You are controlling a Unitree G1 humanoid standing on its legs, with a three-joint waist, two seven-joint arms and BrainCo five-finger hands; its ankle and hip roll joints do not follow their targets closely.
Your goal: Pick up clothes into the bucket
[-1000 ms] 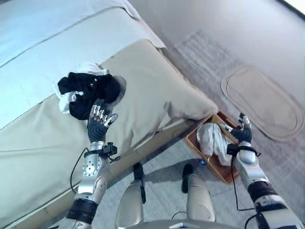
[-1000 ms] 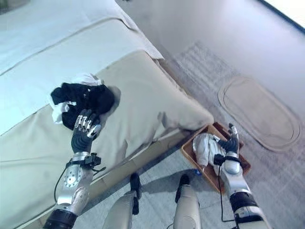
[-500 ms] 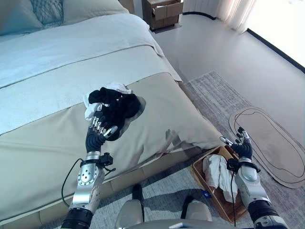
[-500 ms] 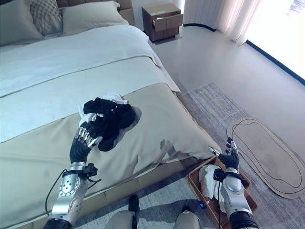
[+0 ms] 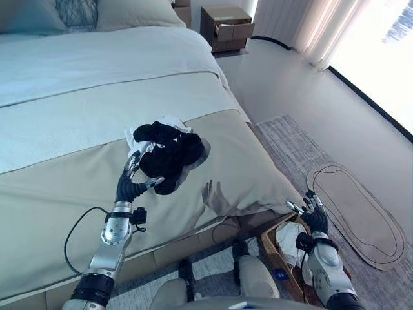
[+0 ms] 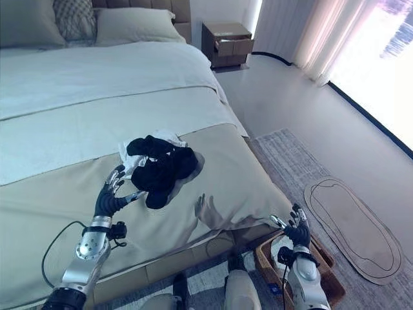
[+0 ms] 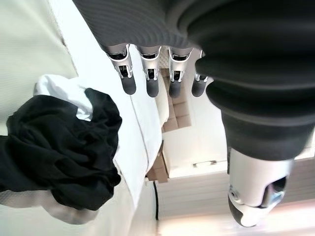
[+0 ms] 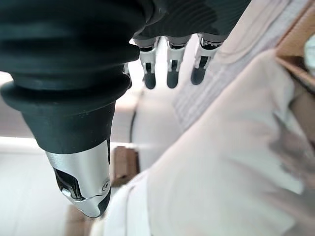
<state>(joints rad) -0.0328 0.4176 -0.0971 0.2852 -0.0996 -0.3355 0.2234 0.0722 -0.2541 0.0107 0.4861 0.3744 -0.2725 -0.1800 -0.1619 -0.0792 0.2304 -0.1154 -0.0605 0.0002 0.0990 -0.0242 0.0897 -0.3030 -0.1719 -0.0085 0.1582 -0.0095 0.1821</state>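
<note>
Left hand [image 5: 132, 185] has drawn back from clothes [image 5: 169, 154].

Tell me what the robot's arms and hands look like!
Both arms are shiny silver-grey metal. The left hand and right hand each have silver fingers with dark tips and a thumb. A dark ribbed cover wraps the back of each hand and the wrist.

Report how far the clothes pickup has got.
Done: a white garment already lies in the wooden basket on the floor. In hand: nothing; the left hand is open beside the black and white clothes pile on the bed, the right hand open above the basket. Left: the pile.
</note>
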